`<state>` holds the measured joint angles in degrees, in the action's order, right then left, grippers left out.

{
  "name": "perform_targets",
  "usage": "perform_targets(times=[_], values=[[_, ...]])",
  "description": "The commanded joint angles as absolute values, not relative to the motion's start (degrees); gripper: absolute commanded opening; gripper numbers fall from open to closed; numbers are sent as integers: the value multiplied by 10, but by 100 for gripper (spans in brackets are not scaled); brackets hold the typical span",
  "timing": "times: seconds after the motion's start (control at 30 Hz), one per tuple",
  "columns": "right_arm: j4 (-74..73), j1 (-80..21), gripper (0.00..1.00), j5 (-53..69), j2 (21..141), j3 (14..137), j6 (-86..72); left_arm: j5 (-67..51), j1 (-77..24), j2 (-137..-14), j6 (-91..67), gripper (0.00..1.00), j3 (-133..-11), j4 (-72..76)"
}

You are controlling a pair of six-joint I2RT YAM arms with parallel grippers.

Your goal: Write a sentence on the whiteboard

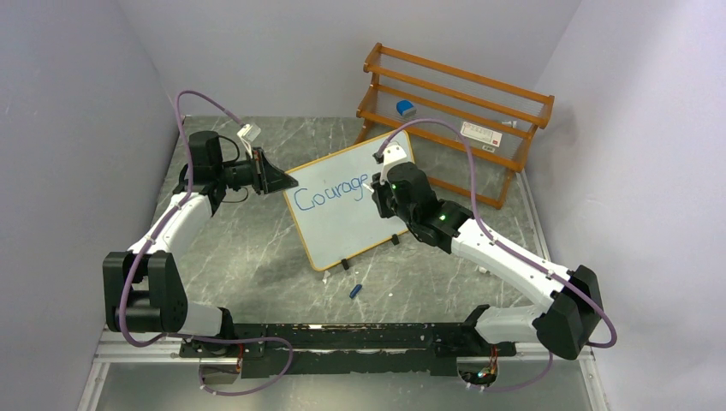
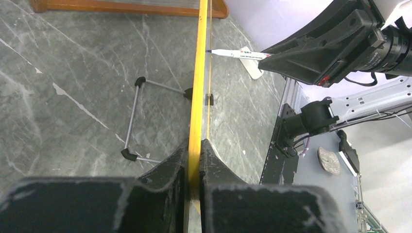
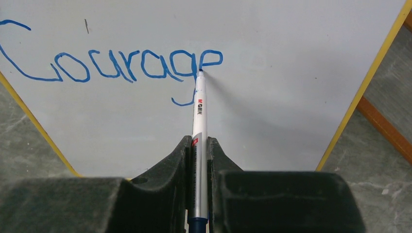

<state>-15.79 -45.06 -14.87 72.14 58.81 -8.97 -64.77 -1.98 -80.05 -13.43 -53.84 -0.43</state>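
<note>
My right gripper (image 3: 199,145) is clenched on the marker (image 3: 199,109). The marker points straight out from my fingers. Its tip touches the whiteboard (image 1: 342,231) right at the end of the sentence (image 3: 121,65), which reads only "Courage". My left gripper (image 2: 194,148) is squeezed on the edge of the board's frame. The board stands up in the middle of the table (image 1: 257,257), between my 2 arms. I think the next word needs bare board. That lies to the right of the tip and below the blue word. My right arm is the 1 to write it.
</note>
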Motion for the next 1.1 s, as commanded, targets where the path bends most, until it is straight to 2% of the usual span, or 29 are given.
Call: perform_targets(times=[0.0, 0.8, 1.07], values=[[-180, -449, 0, -155, 715, 588, -87, -633, -36, -814, -112, 5, -537, -36], [-161, -447, 0, -214, 707, 577, -89, -630, -36, -815, -108, 5, -539, -43], [-156, -447, 0, -194, 685, 572, -84, -629, -36, -815, -106, 5, -540, -45]])
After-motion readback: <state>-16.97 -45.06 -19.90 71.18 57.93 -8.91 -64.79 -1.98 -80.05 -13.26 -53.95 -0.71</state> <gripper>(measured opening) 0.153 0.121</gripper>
